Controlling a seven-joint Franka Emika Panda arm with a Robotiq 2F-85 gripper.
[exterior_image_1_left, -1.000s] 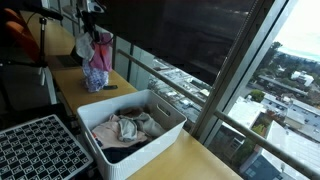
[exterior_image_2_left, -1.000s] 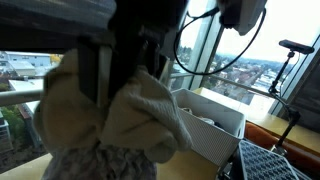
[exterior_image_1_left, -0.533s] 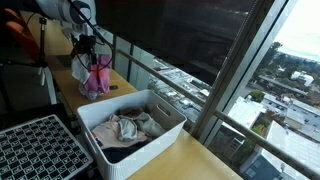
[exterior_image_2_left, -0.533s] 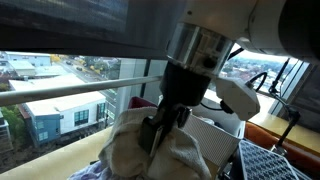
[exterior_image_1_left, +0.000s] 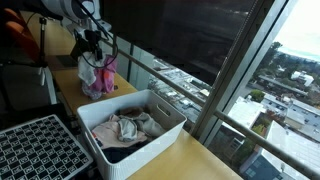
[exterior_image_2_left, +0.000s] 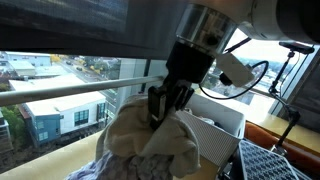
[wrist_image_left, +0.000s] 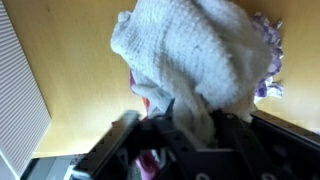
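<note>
My gripper (exterior_image_1_left: 92, 47) hangs over the far end of the wooden counter (exterior_image_1_left: 66, 88) with a bundle of cloths (exterior_image_1_left: 97, 76) under it. The bundle's lower part rests on the counter. In the wrist view a white towel (wrist_image_left: 195, 45) fills the middle, and its top fold runs up between the black fingers of my gripper (wrist_image_left: 190, 125). A pink cloth (wrist_image_left: 145, 98) and a purple patterned cloth (wrist_image_left: 270, 60) stick out beneath the towel. In an exterior view my gripper (exterior_image_2_left: 165, 100) is opening to let go of the white towel (exterior_image_2_left: 150, 145).
A white bin (exterior_image_1_left: 165, 130) with more crumpled cloths stands on the counter nearer the camera, and appears as the white bin (exterior_image_2_left: 228, 122) behind my gripper. A black and white checkered board (exterior_image_1_left: 35, 150) lies beside it. A glass window wall with a rail (exterior_image_1_left: 190, 85) runs along the counter's edge.
The arm has come down with the bundle, which hung in the air a second ago and now touches the counter. The fingers, closed before, are now opening to let go of the towel.
</note>
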